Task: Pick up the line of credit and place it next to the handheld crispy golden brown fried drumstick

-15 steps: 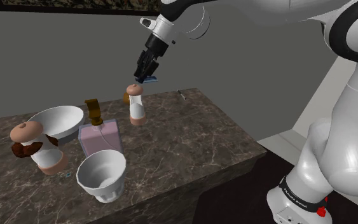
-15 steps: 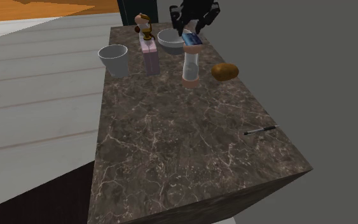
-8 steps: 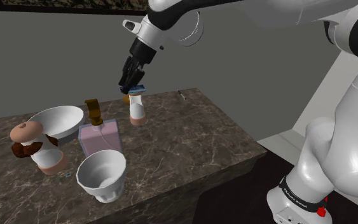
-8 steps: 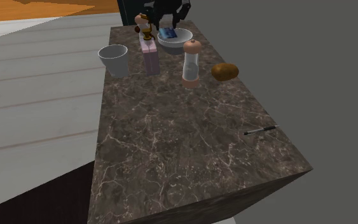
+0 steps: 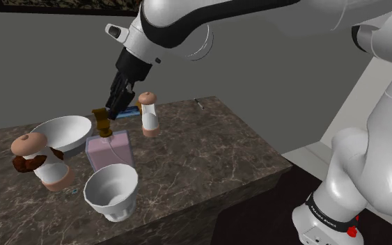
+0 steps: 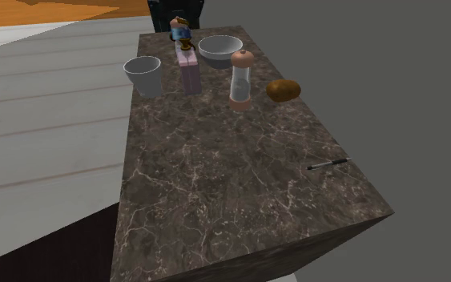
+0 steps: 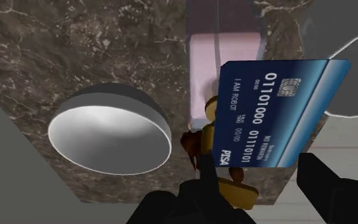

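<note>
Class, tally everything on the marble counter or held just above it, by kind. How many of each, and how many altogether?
grinders: 2
white bowl: 1
white cup: 1
pink bottle: 1
drumstick: 1
brown lump: 1
pen: 1
blue card, held above: 1
Total: 9

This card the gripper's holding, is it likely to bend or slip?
The card looks flat and unbent in the gripper, so probably stiff. Its face has a smooth sheen, so it could slip or twist. Being so thin, it is likely very light.
</note>
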Action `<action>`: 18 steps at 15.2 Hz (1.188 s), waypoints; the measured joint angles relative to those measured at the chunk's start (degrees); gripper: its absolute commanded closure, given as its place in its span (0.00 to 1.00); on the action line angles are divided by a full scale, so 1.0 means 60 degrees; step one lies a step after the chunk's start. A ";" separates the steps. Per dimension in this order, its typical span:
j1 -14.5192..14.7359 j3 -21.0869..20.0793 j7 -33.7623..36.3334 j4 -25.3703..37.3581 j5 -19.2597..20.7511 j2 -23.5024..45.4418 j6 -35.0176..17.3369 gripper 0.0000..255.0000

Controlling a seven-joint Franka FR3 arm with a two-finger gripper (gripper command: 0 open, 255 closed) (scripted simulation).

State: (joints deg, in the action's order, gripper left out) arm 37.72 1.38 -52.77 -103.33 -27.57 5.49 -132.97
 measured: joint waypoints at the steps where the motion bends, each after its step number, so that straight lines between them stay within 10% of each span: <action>1: 0.0112 -0.0073 0.0240 0.0089 0.0105 0.0044 -0.0066 1.00; 18: 0.2475 -0.0857 0.4563 0.3012 0.2491 0.2376 -0.0553 1.00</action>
State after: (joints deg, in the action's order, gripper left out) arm 52.57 -3.77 -25.39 -85.26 -12.62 19.74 -136.29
